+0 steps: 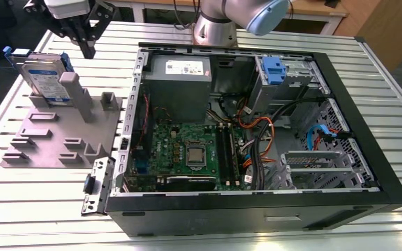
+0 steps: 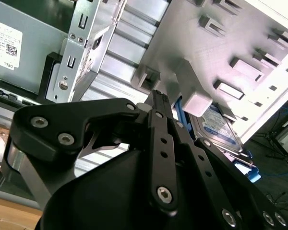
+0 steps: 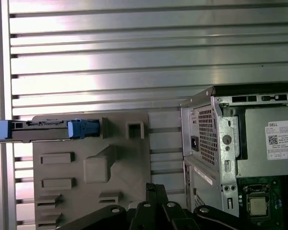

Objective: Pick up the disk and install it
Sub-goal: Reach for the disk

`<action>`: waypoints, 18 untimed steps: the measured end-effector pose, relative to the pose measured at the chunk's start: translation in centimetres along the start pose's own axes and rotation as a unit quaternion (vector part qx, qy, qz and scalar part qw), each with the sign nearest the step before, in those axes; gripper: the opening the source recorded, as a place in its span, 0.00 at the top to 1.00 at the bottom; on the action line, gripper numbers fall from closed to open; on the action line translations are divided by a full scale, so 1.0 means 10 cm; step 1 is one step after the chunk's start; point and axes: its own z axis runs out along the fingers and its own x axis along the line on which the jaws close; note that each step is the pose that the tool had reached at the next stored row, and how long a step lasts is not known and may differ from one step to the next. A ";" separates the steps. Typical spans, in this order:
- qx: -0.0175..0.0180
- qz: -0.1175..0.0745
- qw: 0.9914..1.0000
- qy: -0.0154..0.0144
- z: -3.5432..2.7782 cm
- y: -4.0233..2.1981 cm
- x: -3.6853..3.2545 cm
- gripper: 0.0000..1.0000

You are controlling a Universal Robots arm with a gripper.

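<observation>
Lower centre of exterior view: open black metal PC case (image 1: 257, 212) on slatted aluminium table (image 1: 33, 219). Left-centre: flat grey plastic fixture plate (image 1: 47, 146). Upper left, at plate's far end: silver rectangular disk (image 1: 44, 78) w/ blue rails, standing on edge. Just beyond, higher: black gripper (image 1: 88, 53), jaws closed, empty, clear of disk.

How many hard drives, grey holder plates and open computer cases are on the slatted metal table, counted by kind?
Silver metal hard drive with blue rails: 1
Grey slotted holder plate: 1
Black open computer case: 1
Total: 3
</observation>
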 end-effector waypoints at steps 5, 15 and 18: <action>0.000 0.000 1.000 0.000 0.005 0.072 0.037 0.89; 0.000 0.000 1.000 0.000 0.022 0.194 0.210 0.89; 0.000 0.000 1.000 0.000 0.023 0.196 0.298 0.89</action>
